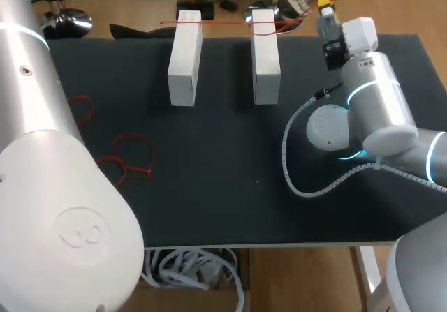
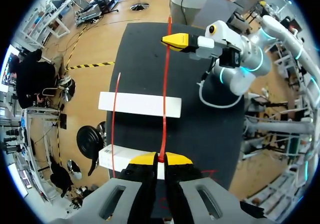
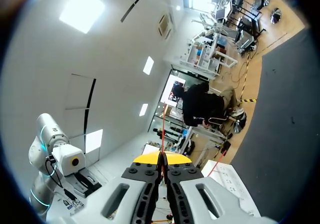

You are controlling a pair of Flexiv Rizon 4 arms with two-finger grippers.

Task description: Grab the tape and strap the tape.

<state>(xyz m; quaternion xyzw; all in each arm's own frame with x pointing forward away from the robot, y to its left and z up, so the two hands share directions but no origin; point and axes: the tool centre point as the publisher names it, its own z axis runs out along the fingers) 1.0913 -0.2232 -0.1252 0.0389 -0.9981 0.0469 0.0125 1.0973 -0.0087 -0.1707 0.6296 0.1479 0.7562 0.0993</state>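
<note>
A thin red tape (image 1: pixel 223 23) is stretched across the far ends of two white blocks, the left one (image 1: pixel 185 57) and the right one (image 1: pixel 265 54). My right gripper (image 1: pixel 325 6) is past the right block at the table's far edge, shut on a separate red tape (image 3: pixel 162 134). In the left wrist view my left gripper (image 2: pixel 159 160) is shut on another separate red tape (image 2: pixel 165 93), just above the near block (image 2: pixel 112 156). Its line passes in front of the farther block (image 2: pixel 140 104) in this view, not joined to my right gripper (image 2: pixel 176 41). In the head view the left gripper is hidden.
Loose red tape loops (image 1: pixel 131 157) and another (image 1: pixel 82 109) lie on the dark table mat (image 1: pixel 230 179) at the left. A spare red strand (image 2: pixel 115 119) curves beside the blocks. My right arm's white cable (image 1: pixel 300 179) rests on the mat's right half.
</note>
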